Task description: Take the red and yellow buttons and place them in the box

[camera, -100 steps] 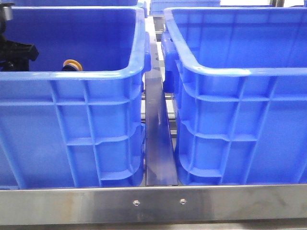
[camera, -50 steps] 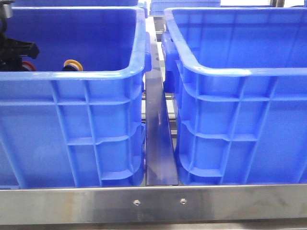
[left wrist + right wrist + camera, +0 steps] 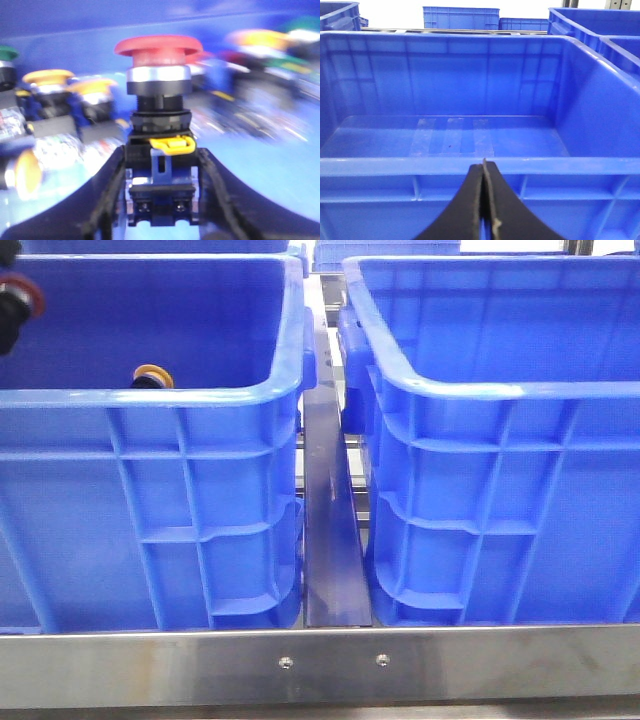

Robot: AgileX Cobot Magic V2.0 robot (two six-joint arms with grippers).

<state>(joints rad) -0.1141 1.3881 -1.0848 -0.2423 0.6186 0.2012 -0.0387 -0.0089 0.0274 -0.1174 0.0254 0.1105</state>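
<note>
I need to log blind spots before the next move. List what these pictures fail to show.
- Front view: the left end effector is cut off by the frame edge; only a sliver of the red button shows.
- Front view: the near wall of the left crate hides its floor; only one yellow button peeks above the rim.
- Left wrist view: motion blur smears the other buttons, so no count.
- Front view: the right end effector is absent.

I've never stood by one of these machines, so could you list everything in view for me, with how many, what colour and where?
Crates: several, blue; left crate, right crate, side by side in front, others behind.
Red button: one, held in the left gripper.
Yellow button: one seen from the front, low in the left crate.
Other buttons: several, yellow, red and green, blurred, behind the held one.
Metal rail: one, silver, along the front.
Left gripper: black, shut on the red button.
Right gripper: black, shut, empty.
</note>
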